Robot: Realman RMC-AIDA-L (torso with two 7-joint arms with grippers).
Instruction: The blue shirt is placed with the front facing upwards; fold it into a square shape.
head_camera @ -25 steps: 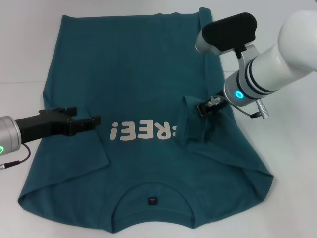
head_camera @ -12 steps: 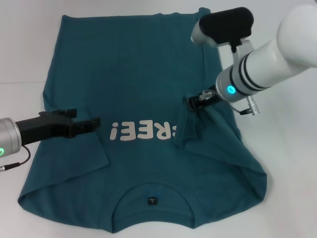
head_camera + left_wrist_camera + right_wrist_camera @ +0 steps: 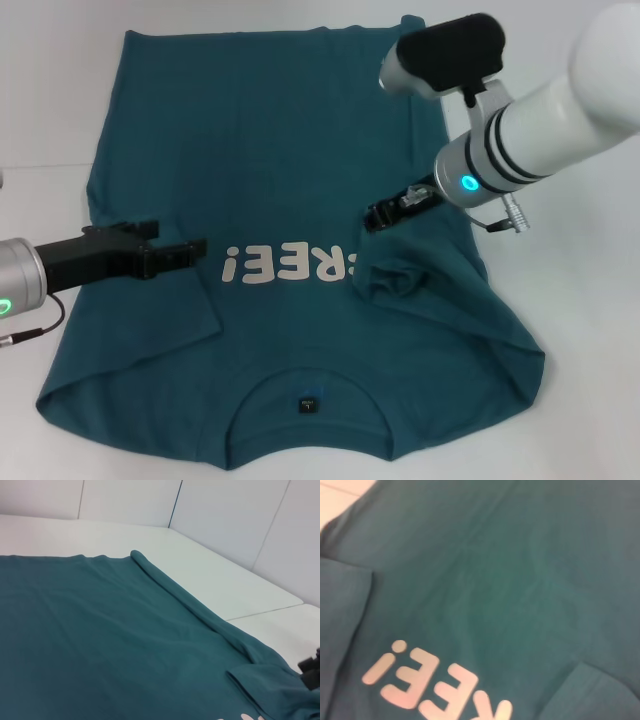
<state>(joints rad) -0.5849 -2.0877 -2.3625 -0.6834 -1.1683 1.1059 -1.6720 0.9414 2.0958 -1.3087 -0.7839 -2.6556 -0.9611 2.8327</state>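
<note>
The blue shirt (image 3: 290,150) lies spread on the white table, front up, collar (image 3: 308,400) nearest me and the off-white print (image 3: 290,267) across the chest. Both sleeves are folded inward over the body. My left gripper (image 3: 180,240) rests low over the edge of the folded left sleeve (image 3: 150,310), fingers apart, holding nothing. My right gripper (image 3: 385,213) hovers open just above the shirt, a little beyond the crumpled right sleeve (image 3: 395,280), which lies loose on the chest. The right wrist view shows the print (image 3: 435,690) and flat cloth. In the left wrist view the shirt (image 3: 100,640) fills the near field.
White table (image 3: 45,110) shows to the left, right and beyond the hem. The shirt's right side edge is rolled into a ridge (image 3: 180,597). A lump of bunched cloth (image 3: 520,360) sits at the right sleeve's end. The right arm's black wrist housing (image 3: 445,50) hangs over the hem corner.
The right gripper carried the right sleeve inward toward the print, then let it go; the sleeve dropped onto the chest. The left gripper stayed almost still.
</note>
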